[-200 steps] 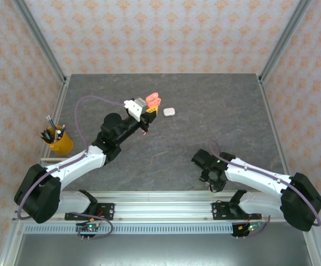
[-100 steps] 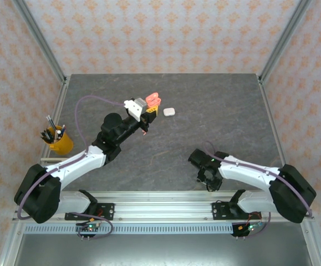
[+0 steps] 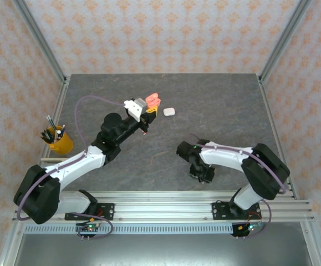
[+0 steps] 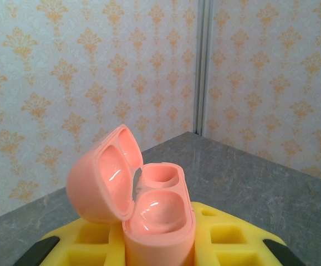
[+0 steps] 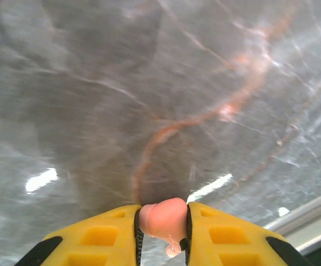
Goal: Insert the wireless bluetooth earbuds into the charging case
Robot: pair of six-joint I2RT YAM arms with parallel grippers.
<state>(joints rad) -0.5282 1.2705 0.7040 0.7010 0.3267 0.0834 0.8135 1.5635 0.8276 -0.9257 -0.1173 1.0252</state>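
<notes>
Salmon pink marks the tip of the left gripper [image 3: 149, 108] in the top view. It holds the pink charging case [image 3: 153, 100], lid up, over the far middle of the grey table [image 3: 221, 100]. A white case [image 3: 169, 111] lies just to its right. The right gripper [image 3: 201, 174] points down near the table's near edge, well apart from both cases. A yellow cup [image 3: 59, 143] of pens stands off to the left.

Left wrist view: the left gripper [image 4: 159, 235] clamps the pink charging case [image 4: 159, 221] upright between its yellow fingers [image 4: 91, 241]. The hinged lid stands open to the left, and two glossy wells face the camera.

Right wrist view: the right gripper [image 5: 161, 221] is closed tight on a pink earbud [image 5: 163, 216], pinched between its fingertips, with the veined table [image 5: 149, 83] blurred beneath.
</notes>
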